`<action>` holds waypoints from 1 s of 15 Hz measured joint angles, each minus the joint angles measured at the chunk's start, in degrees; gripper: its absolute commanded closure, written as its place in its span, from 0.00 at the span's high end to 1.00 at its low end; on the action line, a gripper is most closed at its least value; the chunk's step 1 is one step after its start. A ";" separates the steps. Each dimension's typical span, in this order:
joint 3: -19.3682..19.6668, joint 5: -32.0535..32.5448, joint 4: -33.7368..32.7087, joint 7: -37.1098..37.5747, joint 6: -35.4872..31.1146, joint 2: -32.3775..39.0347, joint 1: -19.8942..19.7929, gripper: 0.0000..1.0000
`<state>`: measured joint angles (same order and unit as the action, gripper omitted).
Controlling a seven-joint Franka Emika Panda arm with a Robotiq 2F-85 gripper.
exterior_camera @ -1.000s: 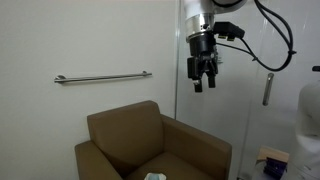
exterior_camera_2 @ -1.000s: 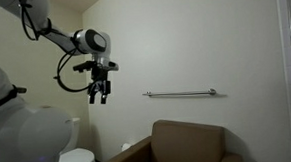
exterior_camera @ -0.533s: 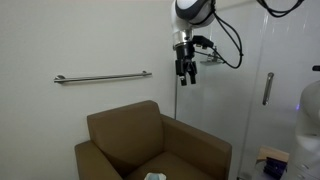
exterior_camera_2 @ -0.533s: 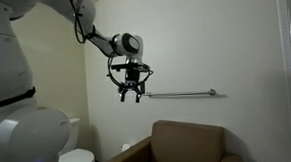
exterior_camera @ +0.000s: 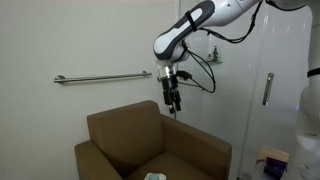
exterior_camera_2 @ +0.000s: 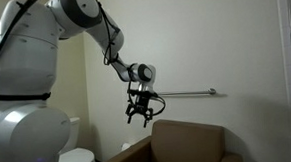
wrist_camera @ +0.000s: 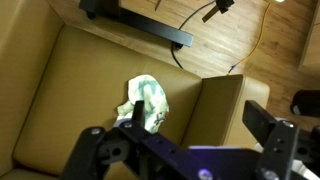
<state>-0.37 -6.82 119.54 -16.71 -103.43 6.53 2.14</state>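
My gripper (exterior_camera: 174, 104) hangs in the air above the brown armchair (exterior_camera: 150, 145), pointing down, with its fingers spread and nothing between them. It also shows in an exterior view (exterior_camera_2: 139, 114) just left of the chair's backrest (exterior_camera_2: 189, 144). In the wrist view the open fingers (wrist_camera: 185, 135) frame the armchair's seat (wrist_camera: 90, 95). A crumpled white and green cloth (wrist_camera: 143, 102) lies on the seat below the gripper. A bit of that cloth shows at the seat's front in an exterior view (exterior_camera: 153, 176).
A metal grab bar (exterior_camera: 100, 77) is fixed to the wall behind the chair, also seen in an exterior view (exterior_camera_2: 181, 93). A glass door with a handle (exterior_camera: 267, 88) stands beside the chair. A toilet (exterior_camera_2: 78, 160) sits by the chair. Wooden floor (wrist_camera: 225, 35) and a black stand (wrist_camera: 140, 22) surround the chair.
The gripper has moved down and toward the wall, from high beside the glass door to just above the armchair's backrest. Its fingers stay open.
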 measured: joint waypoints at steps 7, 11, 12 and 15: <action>-3.02 -2.41 2.25 1.46 -4.88 3.98 1.61 1.00; -2.94 -2.41 2.11 1.47 -5.56 3.98 1.45 1.00; -3.07 -2.29 2.42 1.48 -8.56 3.98 1.53 1.00; -3.69 -1.13 4.40 2.34 -23.06 5.22 2.33 1.00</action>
<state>-4.05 -7.95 123.94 -14.37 -126.48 11.75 4.47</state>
